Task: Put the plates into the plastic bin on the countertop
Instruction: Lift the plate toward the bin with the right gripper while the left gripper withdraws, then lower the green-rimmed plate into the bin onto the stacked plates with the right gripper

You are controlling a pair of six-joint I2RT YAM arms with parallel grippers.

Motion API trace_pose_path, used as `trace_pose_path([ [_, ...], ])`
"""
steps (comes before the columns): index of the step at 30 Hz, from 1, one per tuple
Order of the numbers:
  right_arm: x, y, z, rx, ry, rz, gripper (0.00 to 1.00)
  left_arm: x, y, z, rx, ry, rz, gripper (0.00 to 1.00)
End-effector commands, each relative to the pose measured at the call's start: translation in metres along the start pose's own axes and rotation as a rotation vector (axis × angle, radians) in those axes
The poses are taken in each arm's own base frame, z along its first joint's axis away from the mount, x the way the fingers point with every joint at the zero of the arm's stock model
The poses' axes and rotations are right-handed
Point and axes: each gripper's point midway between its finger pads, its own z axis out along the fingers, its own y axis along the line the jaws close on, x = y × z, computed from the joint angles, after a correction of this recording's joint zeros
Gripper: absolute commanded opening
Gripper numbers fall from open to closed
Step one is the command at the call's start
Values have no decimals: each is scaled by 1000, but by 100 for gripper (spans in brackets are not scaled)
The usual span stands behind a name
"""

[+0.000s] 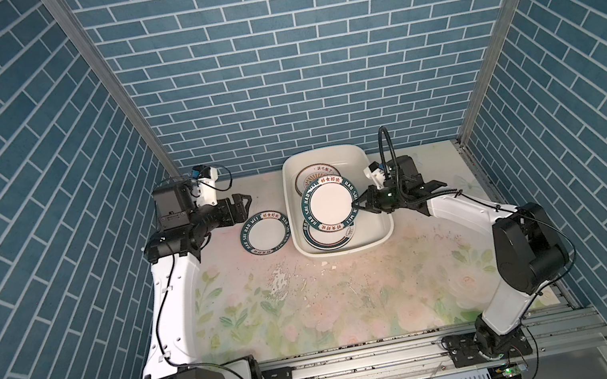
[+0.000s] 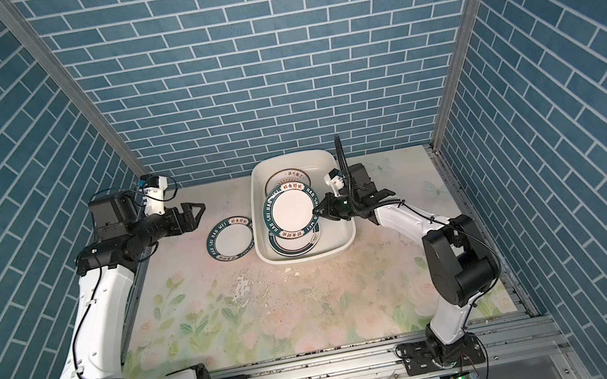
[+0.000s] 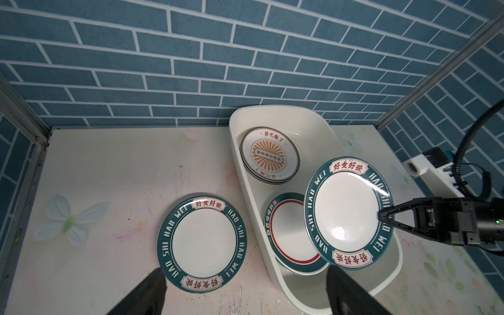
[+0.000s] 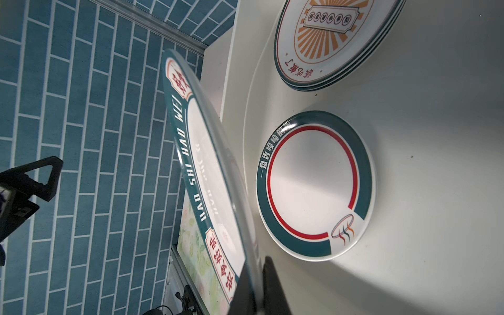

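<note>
While the right gripper (image 1: 358,206) clamps a plate (image 1: 331,203) over the bin (image 1: 346,249), the left gripper (image 1: 245,207), at nine o'clock, stands open.

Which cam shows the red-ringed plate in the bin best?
Right wrist: the red-ringed plate is whole and unobstructed, ring and logo clear. Left wrist shows it half hidden behind the held plate. In both top views only its near edge shows.

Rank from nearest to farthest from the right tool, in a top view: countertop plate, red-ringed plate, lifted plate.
1. lifted plate, held by the right tool, above the plastic bin.
2. red-ringed plate, underneath, inside the bin.
3. countertop plate, left of the bin.
</note>
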Motion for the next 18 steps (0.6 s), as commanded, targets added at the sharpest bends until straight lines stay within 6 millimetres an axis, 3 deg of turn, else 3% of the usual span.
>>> trace_pose_path([
  [1, -8, 10, -11, 5, -12, -77, 0, -14, -28, -15, 110, -64, 66, 92],
  [10, -14, -8, 1, 73, 58, -89, 0, -25, -62, -34, 264, -52, 52, 93],
  [18, -13, -27, 21, 102, 111, -47, 0, -21, -61, -34, 261, -32, 50, 92],
])
